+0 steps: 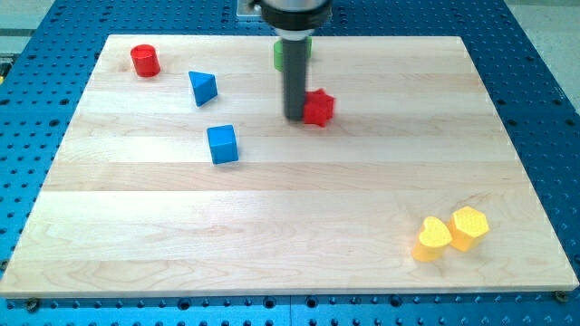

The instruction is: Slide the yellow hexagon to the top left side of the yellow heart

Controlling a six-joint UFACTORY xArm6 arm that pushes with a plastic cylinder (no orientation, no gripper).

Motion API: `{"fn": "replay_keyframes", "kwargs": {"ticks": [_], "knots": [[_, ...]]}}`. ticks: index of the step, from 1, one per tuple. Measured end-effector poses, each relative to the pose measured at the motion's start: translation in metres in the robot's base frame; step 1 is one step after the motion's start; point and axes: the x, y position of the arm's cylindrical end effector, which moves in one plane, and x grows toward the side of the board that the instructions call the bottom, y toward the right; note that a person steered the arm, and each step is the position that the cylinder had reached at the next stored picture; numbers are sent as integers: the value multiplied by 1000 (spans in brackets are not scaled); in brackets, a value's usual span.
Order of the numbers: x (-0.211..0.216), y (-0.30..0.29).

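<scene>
The yellow hexagon (469, 225) lies near the view's bottom right, touching the right side of the yellow heart (433, 238). My tip (295, 116) is far from both, up near the view's top middle. It stands just left of the red star-shaped block (318, 108), touching or nearly touching it. A green block (282, 54) sits behind the rod and is mostly hidden by it.
A red cylinder (144, 61) stands at the top left. A blue triangular block (203, 88) and a blue cube (222, 144) lie left of my tip. The wooden board (272, 235) rests on a blue perforated table.
</scene>
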Motion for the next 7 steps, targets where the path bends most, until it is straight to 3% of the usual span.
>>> {"fn": "replay_keyframes", "kwargs": {"ticks": [1, 3, 4, 5, 7], "knots": [[6, 95], [94, 121], [121, 202], [171, 223], [198, 188]]}}
